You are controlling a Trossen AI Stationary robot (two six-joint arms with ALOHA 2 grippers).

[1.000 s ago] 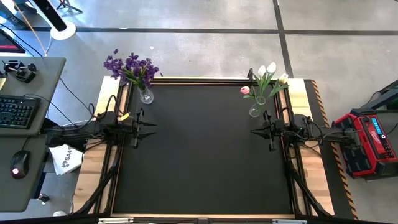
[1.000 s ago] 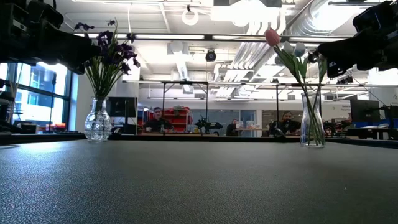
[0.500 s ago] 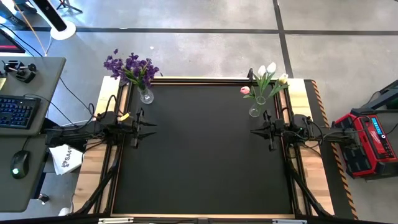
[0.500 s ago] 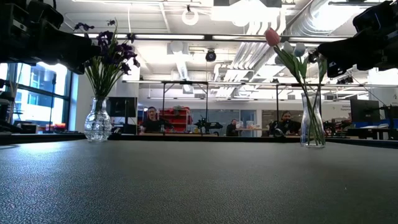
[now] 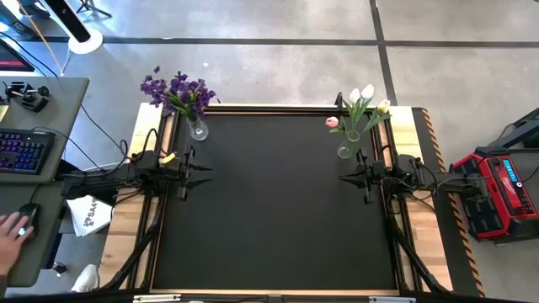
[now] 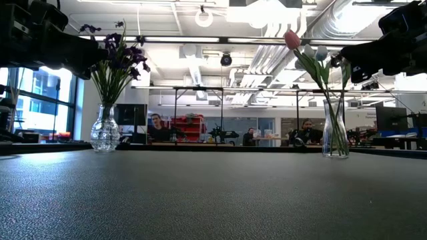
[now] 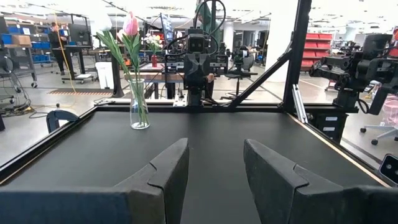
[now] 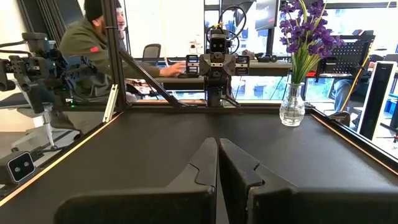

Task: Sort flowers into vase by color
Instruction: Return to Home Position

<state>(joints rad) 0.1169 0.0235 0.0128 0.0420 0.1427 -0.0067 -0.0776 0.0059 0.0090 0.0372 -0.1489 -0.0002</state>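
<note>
The dark purple flowers (image 5: 178, 91) stand with their stems in a round glass vase (image 5: 198, 129) at the table's far left corner; they also show in the low view (image 6: 115, 57) and the right wrist view (image 8: 303, 28). The white and pink tulips (image 5: 359, 103) stand in a slim glass vase (image 5: 344, 148) at the far right, and appear as tulips (image 7: 126, 31) in the left wrist view. My left gripper (image 5: 205, 172) hovers open at the left edge, holding nothing. My right gripper (image 5: 345, 177) waits shut at the right edge.
The black mat (image 5: 274, 202) lies bare between the two arms. A desk with a keyboard (image 5: 24, 151) and a mouse under a person's hand (image 5: 10, 229) stands beside the table's left. A red case (image 5: 503, 192) sits off the right side. A person (image 8: 87, 43) shows beyond the left edge.
Both arms and both vases have kept still. A person's hand has come onto the mouse on the desk left of the table.
</note>
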